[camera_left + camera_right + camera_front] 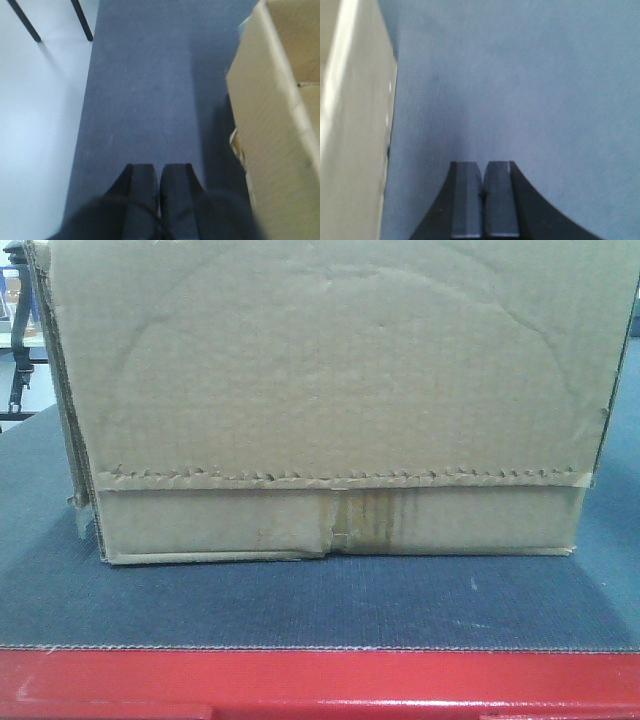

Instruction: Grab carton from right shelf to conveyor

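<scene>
The carton (pixel 330 390), a big brown cardboard box with a jagged flap edge and a tape stain at mid-front, rests on the dark grey conveyor (pixel 320 610) behind its red frame edge (pixel 320 680). In the left wrist view my left gripper (pixel 160 167) is shut with nothing in it, above the belt (pixel 145 100), with the carton (pixel 280 130) apart on its right. In the right wrist view my right gripper (pixel 483 164) is shut and empty over the belt (pixel 530 90), the carton (pixel 355 130) apart on its left. The right shelf is out of view.
Pale floor (pixel 40 125) lies left of the belt, with two dark legs (pixel 82 22) standing on it. At the far left behind the carton, a dark stand and blue items (pixel 18 310) show.
</scene>
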Controlling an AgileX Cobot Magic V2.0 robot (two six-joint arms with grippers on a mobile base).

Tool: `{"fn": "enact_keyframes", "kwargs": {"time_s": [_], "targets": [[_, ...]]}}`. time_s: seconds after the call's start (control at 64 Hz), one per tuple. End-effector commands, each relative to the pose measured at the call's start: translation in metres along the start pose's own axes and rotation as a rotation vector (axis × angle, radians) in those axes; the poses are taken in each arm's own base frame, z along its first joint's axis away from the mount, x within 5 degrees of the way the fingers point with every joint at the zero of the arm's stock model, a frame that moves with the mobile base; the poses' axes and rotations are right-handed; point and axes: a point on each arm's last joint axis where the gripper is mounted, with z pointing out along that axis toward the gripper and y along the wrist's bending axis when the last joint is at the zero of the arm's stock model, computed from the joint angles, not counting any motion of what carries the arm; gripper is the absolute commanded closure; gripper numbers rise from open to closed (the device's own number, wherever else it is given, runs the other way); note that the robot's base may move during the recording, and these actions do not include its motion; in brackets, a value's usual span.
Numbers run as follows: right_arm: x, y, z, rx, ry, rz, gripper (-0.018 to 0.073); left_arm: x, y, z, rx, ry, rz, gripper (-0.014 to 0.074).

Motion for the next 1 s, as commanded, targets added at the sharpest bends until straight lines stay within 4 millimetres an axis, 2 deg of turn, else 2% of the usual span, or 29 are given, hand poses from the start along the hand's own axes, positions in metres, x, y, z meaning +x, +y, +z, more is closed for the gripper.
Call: {"fn": "enact_keyframes", "kwargs": {"time_s": [0.0,0.094,0.25,0.359,0.469,0.688,0.875,0.984], "targets": [[0.028,-0.001,0.008,-0.003,-0.042,-0.018,0.0634,0.025,0.006,-0.007,0.034,-0.077,-0.047,0.0582],[0.053,0.0,0.014,-0.015,-0.082,-0.024,0.0634,0.054,0.009,-0.01,0.047,-0.12,-0.047,0.0582],[0.091,0.0,0.013,-0.029,-0.148,-0.029,0.0634,0.102,0.011,-0.018,0.07,-0.18,-0.041,0.0582],[0.11,-0.001,0.003,-0.037,-0.224,-0.028,0.0634,0.132,0.013,-0.031,0.086,-0.258,-0.043,0.0582],[0.124,-0.002,-0.01,-0.043,-0.296,-0.026,0.0634,0.153,0.016,-0.047,0.094,-0.34,-0.047,0.0582],[0.157,-0.004,-0.048,-0.057,-0.482,-0.022,0.0634,0.183,0.023,-0.086,0.103,-0.525,-0.065,0.0582],[0.184,-0.008,-0.085,-0.068,-0.694,-0.011,0.0634,0.195,0.028,-0.113,0.109,-0.668,-0.081,0.0582],[0.198,-0.011,-0.103,-0.07,-0.808,-0.002,0.0634,0.199,0.029,-0.122,0.112,-0.717,-0.086,0.0582]]}}
